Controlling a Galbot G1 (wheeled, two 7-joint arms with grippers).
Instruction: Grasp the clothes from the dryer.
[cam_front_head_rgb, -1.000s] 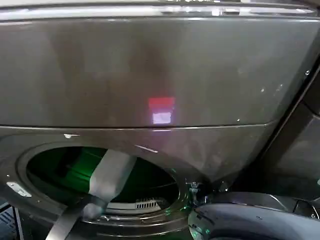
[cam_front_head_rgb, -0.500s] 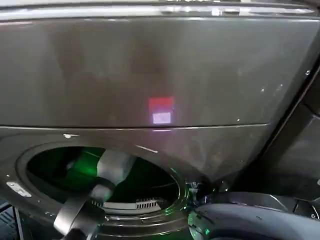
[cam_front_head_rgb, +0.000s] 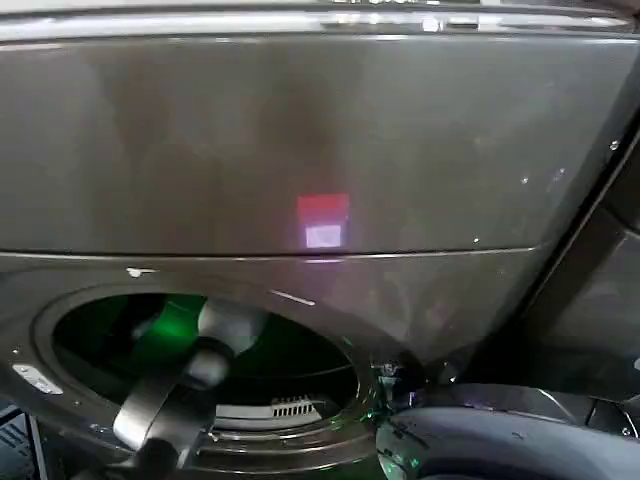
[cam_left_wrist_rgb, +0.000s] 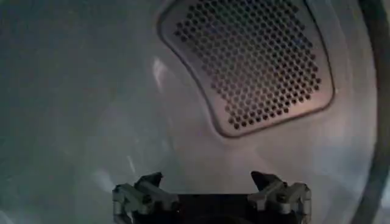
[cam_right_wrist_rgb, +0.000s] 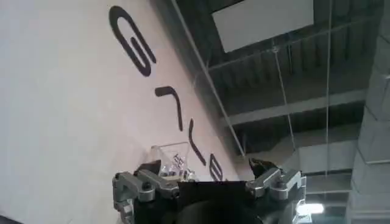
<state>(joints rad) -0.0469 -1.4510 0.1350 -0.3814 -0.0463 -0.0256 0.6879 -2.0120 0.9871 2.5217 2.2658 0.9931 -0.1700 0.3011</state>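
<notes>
Left wrist view: left end effector (cam_left_wrist_rgb: 210, 179), fingers spread, inside the dryer (cam_front_head_rgb: 300, 150) facing the perforated drum wall (cam_left_wrist_rgb: 256, 61), clothes unseen, so closing now risks grasping nothing; right end effector (cam_right_wrist_rgb: 207, 173), spread, idles aimed ceilingward.

One dryer (cam_front_head_rgb: 300, 150), one round drum opening (cam_front_head_rgb: 205, 375), one perforated vent panel (cam_left_wrist_rgb: 253, 64), two tools, left (cam_left_wrist_rgb: 210, 182), right (cam_right_wrist_rgb: 207, 173)

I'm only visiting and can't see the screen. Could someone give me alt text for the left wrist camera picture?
The left end effector is open and empty inside the big brown-grey metallic dryer's pale steel drum. Beyond its two dark fingertips is a rounded panel of small perforated holes. No fabric appears here.
</notes>
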